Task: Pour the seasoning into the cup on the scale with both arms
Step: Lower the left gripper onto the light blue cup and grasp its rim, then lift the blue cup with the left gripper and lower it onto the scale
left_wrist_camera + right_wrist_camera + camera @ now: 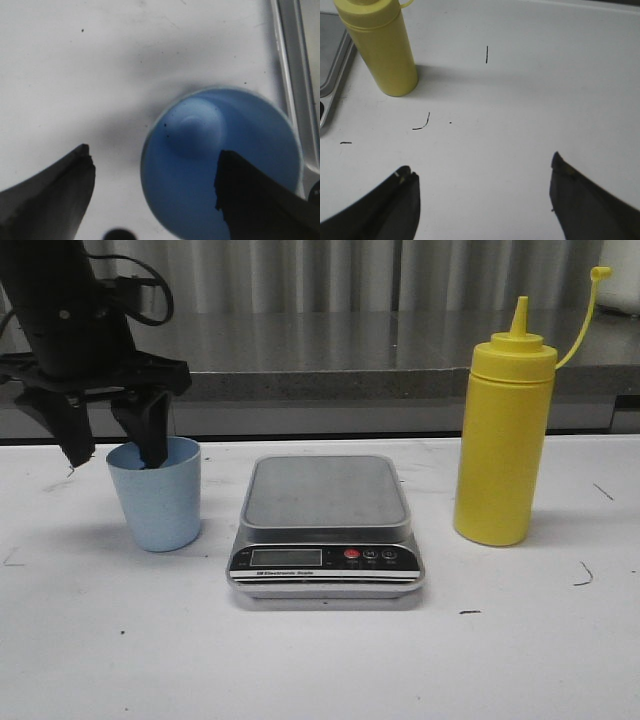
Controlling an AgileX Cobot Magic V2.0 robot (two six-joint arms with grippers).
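Seasoning: I see the yellow squeeze bottle [503, 440] standing upright on the white table [320, 660], to the right of the scale and apart from it. Its pointed nozzle is bare and the thin tethered cap [599, 273] hangs off to the upper right. Nothing is touching it.

Cup: the pale blue cup [156, 492] stands upright on the table, left of the scale with a gap between them, not on the platform. From my left wrist camera its inside looks bare, with a few dark specks.

Scale: the silver scale [325, 525] sits mid-table between cup and bottle. Its grey platform carries nothing. The black front panel with the display and red button [351, 554] faces me; I cannot read the display.

Left gripper: my left gripper [112, 452] is down at the cup with its jaws spread. One finger [150, 435] reaches inside the cup's rim, the other [68, 430] is outside on the cup's left, so the near wall lies between them. I cannot tell whether the inner finger touches the wall; the outer one stands clear, so nothing is clamped.

Right gripper: in the right wrist camera the right gripper [482, 192] is spread wide over bare table, holding nothing, the bottle well off from its fingertips. It does not show in the front camera.

Table marks: a few short dark scuffs [421, 124] lie near the bottle's base.
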